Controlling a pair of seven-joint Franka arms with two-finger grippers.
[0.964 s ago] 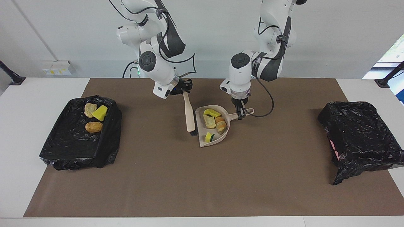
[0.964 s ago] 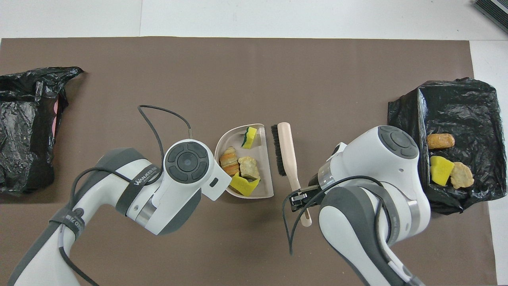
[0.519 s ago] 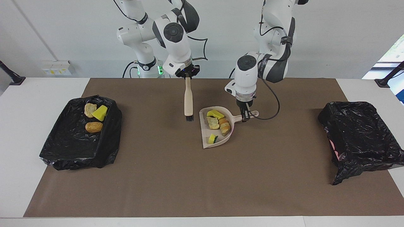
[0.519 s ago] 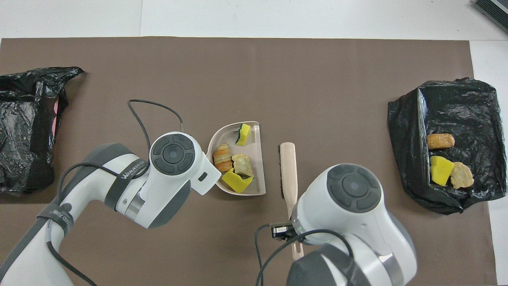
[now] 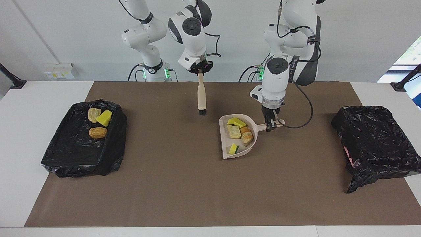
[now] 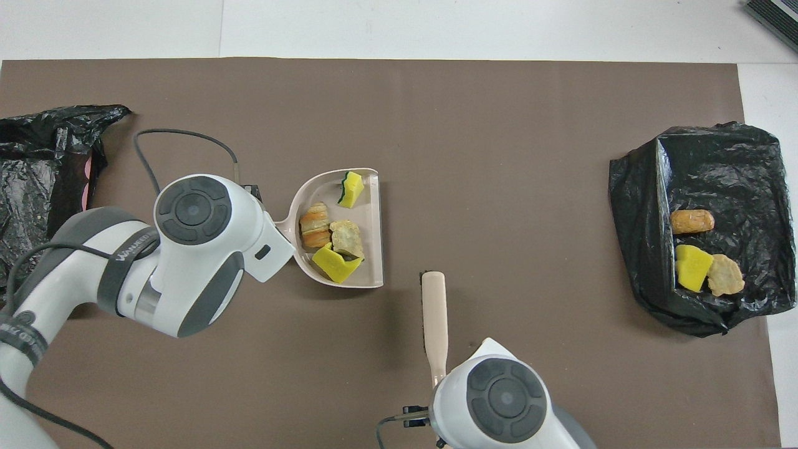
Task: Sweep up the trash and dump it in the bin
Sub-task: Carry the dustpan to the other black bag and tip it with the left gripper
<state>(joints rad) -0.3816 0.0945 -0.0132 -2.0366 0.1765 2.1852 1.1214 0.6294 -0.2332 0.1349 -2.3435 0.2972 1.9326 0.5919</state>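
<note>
Four pieces of trash [image 5: 239, 131] are carried in the beige dustpan [image 5: 226, 146]: two yellow foam wedges and two tan bread-like chunks. The dustpan is held by its handle in the closed left gripper [image 5: 271, 126], with the pan on the side of the gripper toward the right arm's end of the table. Three more pieces [image 5: 98, 122] lie in the black-lined bin [image 5: 70, 154] at the right arm's end. The brush [image 5: 201, 98] hangs bristles-down from the right gripper [image 5: 200, 70], which is clamped on its handle, above the brown mat [image 5: 197, 191]. A second black-lined bin [image 5: 378, 144] is seen at the left arm's end.
</note>
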